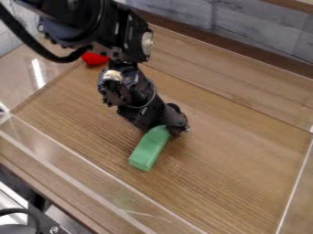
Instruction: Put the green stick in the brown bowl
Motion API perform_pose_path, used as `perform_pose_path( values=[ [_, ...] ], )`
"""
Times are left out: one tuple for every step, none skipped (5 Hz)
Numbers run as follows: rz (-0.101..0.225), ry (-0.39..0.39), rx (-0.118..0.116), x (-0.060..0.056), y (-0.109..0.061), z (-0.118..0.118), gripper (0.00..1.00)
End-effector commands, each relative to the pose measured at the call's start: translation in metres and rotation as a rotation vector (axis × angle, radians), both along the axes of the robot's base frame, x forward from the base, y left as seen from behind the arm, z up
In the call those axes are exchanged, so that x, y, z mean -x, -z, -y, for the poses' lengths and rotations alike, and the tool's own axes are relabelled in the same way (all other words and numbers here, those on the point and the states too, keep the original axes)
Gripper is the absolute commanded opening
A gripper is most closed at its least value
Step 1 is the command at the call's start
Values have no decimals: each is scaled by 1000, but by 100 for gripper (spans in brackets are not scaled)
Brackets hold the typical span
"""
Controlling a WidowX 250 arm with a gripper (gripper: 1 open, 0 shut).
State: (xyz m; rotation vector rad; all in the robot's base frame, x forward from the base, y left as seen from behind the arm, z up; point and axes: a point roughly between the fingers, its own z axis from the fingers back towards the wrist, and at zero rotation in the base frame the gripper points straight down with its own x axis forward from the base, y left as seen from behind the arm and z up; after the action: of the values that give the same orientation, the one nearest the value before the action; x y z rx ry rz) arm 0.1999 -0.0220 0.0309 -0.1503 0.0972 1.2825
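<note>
**Green stick on wooden bench, with robot gripper at its upper end**

Item: one green stick [148, 149], flat, oblong, matte. It lies on the bench [232, 137] and serves as landmark for the entries below. It runs slightly aslant in the camera view, its lower end in plain sight and its upper end close against the dark gripper.

Item: one robot gripper [163, 125], black, jointed, with some bare metal showing. It comes in from beyond the green stick and reaches down to the stick's upper end. Fingers: dark, bunched and partly hidden by their own linkage; I cannot tell how far open they are, nor whether they have hold of the stick.

Item: one red object [94, 58], seemingly rounded, though the arm covers part of it. Beyond the green stick and to its left in the view, well apart.

Item: one thick black cable [31, 41], curving beside the arm, above and left of the green stick in the view.

Item: one grey wall [244, 27], behind the bench, well beyond the green stick.
</note>
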Motion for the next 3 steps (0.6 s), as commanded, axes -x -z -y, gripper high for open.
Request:
perform_pose_path(
  values=[
    [-7,-2,14,-4,-7,-4,100],
    [-27,-6,28,0,-13,-5,100],
    [-53,-16,44,5,-18,-6,100]
  ],
)
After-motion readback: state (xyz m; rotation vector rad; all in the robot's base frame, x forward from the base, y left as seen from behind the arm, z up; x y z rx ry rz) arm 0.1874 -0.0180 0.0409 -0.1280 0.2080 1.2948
